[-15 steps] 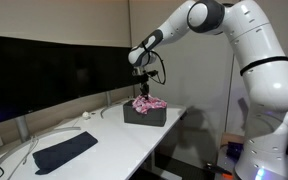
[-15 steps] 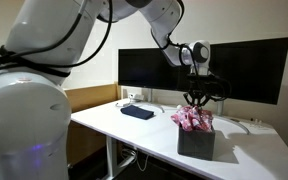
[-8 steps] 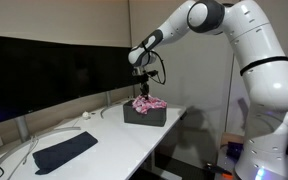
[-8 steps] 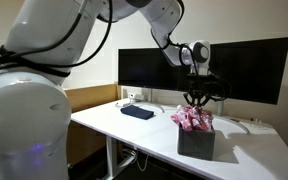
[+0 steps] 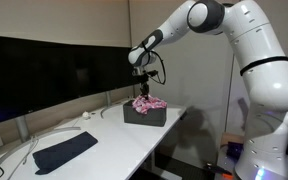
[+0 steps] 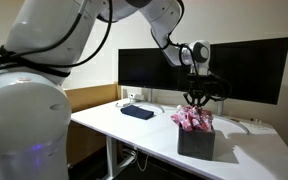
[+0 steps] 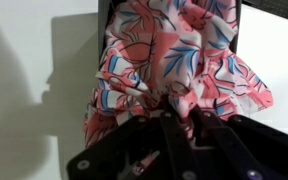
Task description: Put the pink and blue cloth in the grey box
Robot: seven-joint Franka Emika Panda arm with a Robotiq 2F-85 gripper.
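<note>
Currently pinching pink cloth [image 7: 174,50] at bunched top fold with gripper [image 7: 179,108] fingers pressed tight, heaped over grey box [image 5: 144,117]. Soft, light, floppy; probably needs tucking in. Flat navy cloth [image 5: 64,151] well apart from box; pinch mid-fabric.

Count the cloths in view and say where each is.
2. The pink cloth is bunched over the grey box, held by the gripper. The navy cloth lies flat on the white table, apart from the box. Anything inside the box is hidden.
</note>
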